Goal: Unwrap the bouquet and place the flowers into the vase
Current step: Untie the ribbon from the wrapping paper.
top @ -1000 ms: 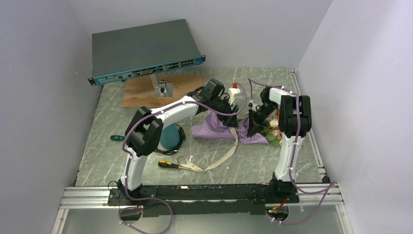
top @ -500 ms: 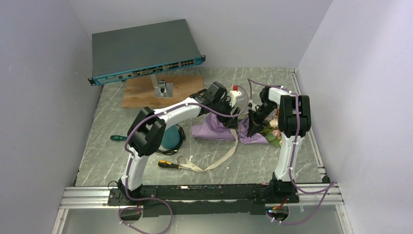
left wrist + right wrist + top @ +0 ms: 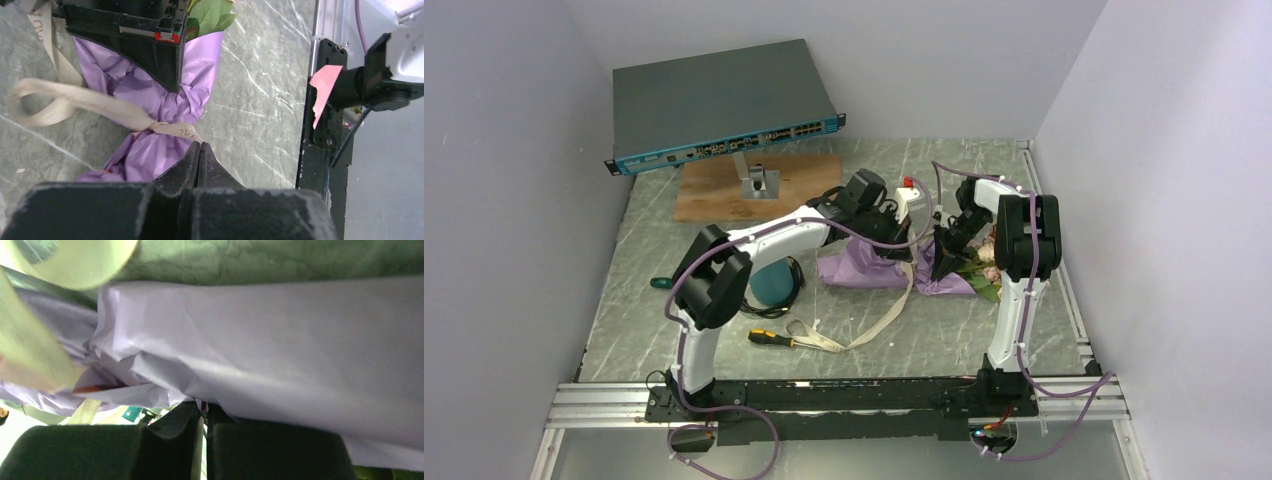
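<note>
The bouquet (image 3: 879, 268) is laid on the tabletop (image 3: 984, 330) right of centre, with its flowers (image 3: 984, 272) turned to the right. The ribbon (image 3: 879, 325) is trailed from it toward the near edge. The vase (image 3: 772, 284) is stood left of the bouquet, within a cable coil (image 3: 795, 287). 1 screwdriver (image 3: 771, 338) is laid before the vase, and a 2nd screwdriver (image 3: 662, 282) to its left. A switch (image 3: 719, 105) is propped above a board (image 3: 714, 190) at the far left.

I list: bouquet (image 3: 200, 62) in purple paper, ribbon (image 3: 90, 100) knotted at its waist; left gripper (image 3: 200, 150) pressed together beside the knot.
</note>
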Tool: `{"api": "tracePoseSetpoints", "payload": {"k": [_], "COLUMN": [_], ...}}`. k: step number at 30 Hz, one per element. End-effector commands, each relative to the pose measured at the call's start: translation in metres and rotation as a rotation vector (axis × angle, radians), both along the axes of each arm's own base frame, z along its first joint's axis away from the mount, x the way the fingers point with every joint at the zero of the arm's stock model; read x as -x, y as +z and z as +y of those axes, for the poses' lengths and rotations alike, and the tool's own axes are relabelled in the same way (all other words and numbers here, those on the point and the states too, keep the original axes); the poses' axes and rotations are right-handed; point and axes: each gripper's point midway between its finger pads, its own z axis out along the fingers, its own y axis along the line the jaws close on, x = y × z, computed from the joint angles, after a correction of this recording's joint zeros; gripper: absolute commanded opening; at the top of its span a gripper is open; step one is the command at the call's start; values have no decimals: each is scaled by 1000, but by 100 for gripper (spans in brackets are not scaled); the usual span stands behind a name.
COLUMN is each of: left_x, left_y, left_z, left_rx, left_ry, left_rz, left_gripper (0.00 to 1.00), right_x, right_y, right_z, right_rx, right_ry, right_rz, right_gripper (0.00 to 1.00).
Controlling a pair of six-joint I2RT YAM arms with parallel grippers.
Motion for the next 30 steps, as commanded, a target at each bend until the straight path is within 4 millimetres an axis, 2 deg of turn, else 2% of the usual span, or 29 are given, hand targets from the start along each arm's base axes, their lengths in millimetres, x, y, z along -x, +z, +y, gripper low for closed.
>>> {"api": "tracePoseSetpoints", "payload": {"k": [1,4,8,10,16,19,20,23,24,27,30], "left_x": [15,23,34,38,46,46,46,40,36,16,-15], "left_y": [113,118,102,83,-1,-19,-18,8,20,52,65], "left_z": [-1,6,16,22,46,53,54,43,37,24,24], "left_rx": [297,312,288,243,10,-47,-47,16,51,159,222], "left_ry": [-132,-180,-250,-277,-429,-486,-491,-451,-422,-331,-283], "left_rz": [-181,-179,-209,-207,-338,-375,-372,-360,-359,-367,-429], "left_gripper": [0,0,0,0,0,0,6,47,54,61,62], "right_x": [-32,-32,-33,-33,-33,-33,-33,-33,-33,-32,-30], "right_y": [-57,-58,-58,-58,-58,-58,-57,-57,-57,-57,-57], "right_z": [-23,-23,-24,-24,-23,-23,-23,-22,-22,-22,-22], "right_rx": [166,168,171,171,168,165,165,163,163,160,159], "right_ry": [73,72,72,71,69,68,68,68,68,67,68], "right_rz": [-156,-154,-155,-157,-155,-156,-158,-158,-158,-156,-155], "right_gripper": [0,0,0,0,0,0,0,0,0,0,0]}}
